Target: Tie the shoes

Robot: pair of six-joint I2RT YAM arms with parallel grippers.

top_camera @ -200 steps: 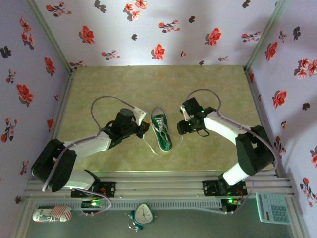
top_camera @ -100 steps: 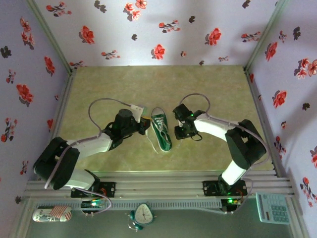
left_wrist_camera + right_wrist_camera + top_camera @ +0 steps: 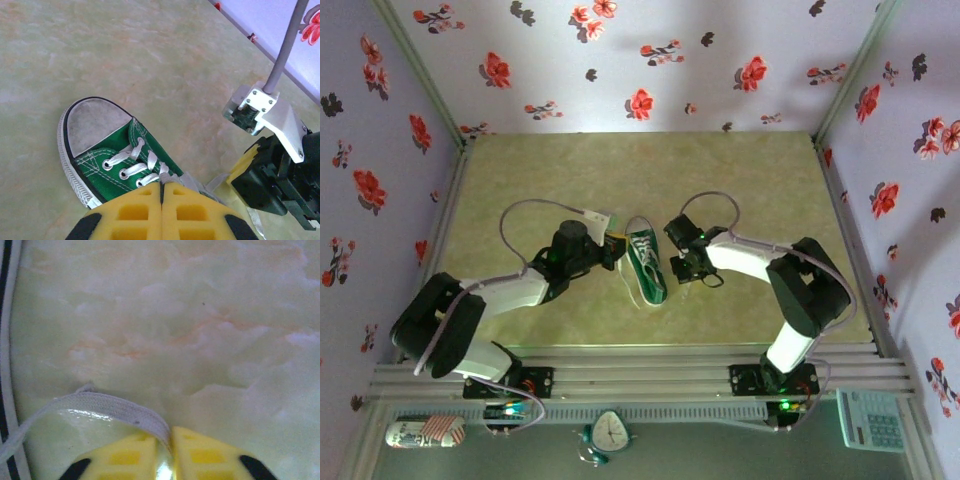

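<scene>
The dark green sneaker (image 3: 646,264) with white toe cap and white laces lies mid-table, toe pointing away from the arm bases. My left gripper (image 3: 616,250) sits at its left side. In the left wrist view its yellow fingers (image 3: 161,184) are shut on a white lace just behind the eyelets of the shoe (image 3: 117,155). My right gripper (image 3: 677,262) is low on the table at the shoe's right side. Its fingers (image 3: 169,436) are shut on the other white lace (image 3: 100,405), which curves left along the tabletop toward the shoe's sole rim (image 3: 5,340).
Floral walls (image 3: 640,60) enclose the pale green marbled tabletop (image 3: 740,180) on three sides. The right arm's wrist (image 3: 280,175) stands close to the left gripper. An alarm clock (image 3: 610,432), a calculator (image 3: 872,420) and a can (image 3: 420,433) lie below the front rail.
My right gripper has moved left and down to the shoe's right side and closed on the lace. The left gripper has edged nearer the shoe, still shut.
</scene>
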